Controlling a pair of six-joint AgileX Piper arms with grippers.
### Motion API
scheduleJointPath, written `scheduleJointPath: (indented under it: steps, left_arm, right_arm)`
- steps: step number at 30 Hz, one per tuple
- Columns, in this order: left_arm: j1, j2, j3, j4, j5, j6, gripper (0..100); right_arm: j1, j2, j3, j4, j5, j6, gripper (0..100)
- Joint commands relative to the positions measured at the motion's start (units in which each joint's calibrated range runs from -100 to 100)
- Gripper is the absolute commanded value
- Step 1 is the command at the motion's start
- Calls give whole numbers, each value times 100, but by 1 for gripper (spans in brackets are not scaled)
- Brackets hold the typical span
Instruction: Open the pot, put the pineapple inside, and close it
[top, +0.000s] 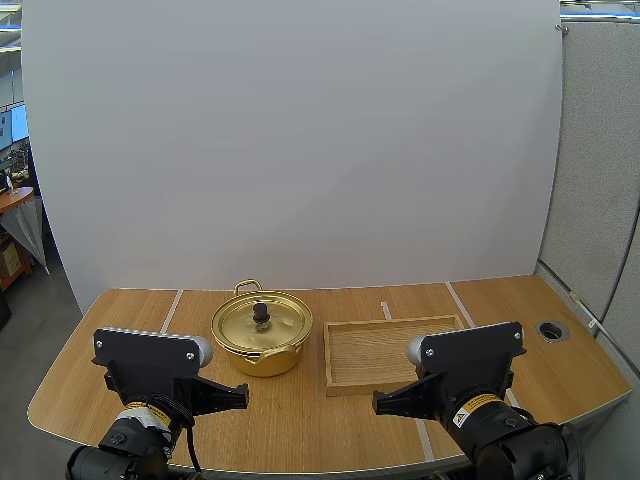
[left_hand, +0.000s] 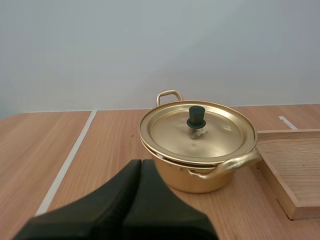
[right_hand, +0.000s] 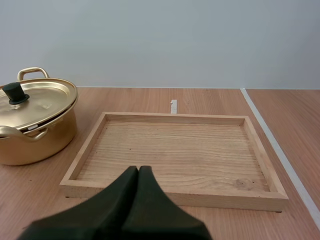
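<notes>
A gold pot (top: 262, 335) stands on the table with its lid (left_hand: 196, 131) on, a black knob (left_hand: 196, 116) at the lid's centre. To its right lies a wooden tray (top: 393, 352) with nothing in it. My left gripper (top: 240, 397) is shut on nothing, well above the table near its front edge, short of the pot (left_hand: 200, 150). My right gripper (top: 380, 403) is shut too, in front of the tray's (right_hand: 175, 155) near rim. The pot (right_hand: 35, 122) stands beside the tray in the right wrist view.
White tape lines (top: 171, 311) cross the wooden table (top: 300, 410). A round cable hole (top: 552, 329) sits at the table's far right. A white backdrop (top: 300, 150) rises behind the table.
</notes>
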Motion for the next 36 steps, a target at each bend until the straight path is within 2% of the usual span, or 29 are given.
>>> scheduleJointPath:
  steps: [1, 36]
  left_arm:
    - [4, -17, 0, 15, -143, -77, 0]
    - [4, -17, 0, 15, -143, -77, 0]
  right_arm:
    - [-18, -26, 0, 14, -2, 0, 0]
    - [-130, -26, 0, 14, -18, 0, 0]
